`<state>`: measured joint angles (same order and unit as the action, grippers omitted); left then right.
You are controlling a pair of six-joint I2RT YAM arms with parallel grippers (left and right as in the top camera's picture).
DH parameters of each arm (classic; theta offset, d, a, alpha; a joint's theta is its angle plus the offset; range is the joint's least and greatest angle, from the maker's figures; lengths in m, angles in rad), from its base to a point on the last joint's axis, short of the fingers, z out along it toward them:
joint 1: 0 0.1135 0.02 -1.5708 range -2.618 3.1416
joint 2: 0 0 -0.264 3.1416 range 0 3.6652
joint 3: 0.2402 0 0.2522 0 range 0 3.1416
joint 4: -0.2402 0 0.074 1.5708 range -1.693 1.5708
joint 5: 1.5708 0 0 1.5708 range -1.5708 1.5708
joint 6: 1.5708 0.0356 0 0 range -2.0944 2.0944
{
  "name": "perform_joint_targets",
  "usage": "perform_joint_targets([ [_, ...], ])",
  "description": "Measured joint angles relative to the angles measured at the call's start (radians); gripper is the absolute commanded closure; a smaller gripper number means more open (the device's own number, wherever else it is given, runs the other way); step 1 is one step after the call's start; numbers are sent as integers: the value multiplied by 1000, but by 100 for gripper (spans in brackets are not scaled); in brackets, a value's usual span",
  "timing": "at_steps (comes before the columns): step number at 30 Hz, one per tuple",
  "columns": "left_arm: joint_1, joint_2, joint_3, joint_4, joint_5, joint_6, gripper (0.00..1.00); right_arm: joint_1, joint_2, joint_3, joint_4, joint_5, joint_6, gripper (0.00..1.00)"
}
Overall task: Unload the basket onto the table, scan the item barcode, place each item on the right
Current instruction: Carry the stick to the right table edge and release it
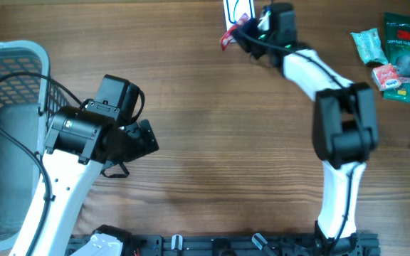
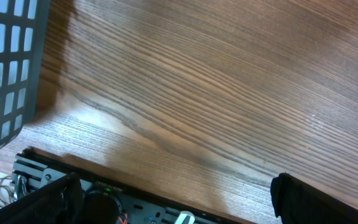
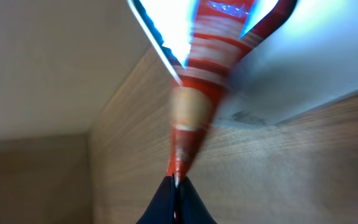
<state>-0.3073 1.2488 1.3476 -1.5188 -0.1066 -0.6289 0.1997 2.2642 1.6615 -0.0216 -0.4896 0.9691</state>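
Being scanned: packet is clamped in right gripper beside scanner; barcode likely needs turning toward it; left gripper spread.

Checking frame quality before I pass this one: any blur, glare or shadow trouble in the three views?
Right wrist: the red-and-white packet is blurred, with blown-out white glare above it. Left wrist: table grain sharp, shadow beside the basket. Overhead: evenly lit, sharp except for the blurred right arm.

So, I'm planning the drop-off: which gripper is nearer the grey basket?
Left. The left gripper is open just beside the basket, on its right; the right gripper is far across the table, shut on a red packet.
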Motion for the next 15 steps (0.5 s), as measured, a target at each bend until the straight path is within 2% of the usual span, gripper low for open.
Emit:
perform_joint_targets([
  [5,0,0,0,0,0,0,0,-105,-285,11,-396,79,-114,95],
  [10,0,0,0,0,0,0,0,-299,-420,19,-741,229,-237,96],
  [12,0,0,0,0,0,0,0,-412,-417,14,-777,292,-339,95],
  [15,0,0,0,0,0,0,0,-575,-407,-15,-709,386,-578,95],
])
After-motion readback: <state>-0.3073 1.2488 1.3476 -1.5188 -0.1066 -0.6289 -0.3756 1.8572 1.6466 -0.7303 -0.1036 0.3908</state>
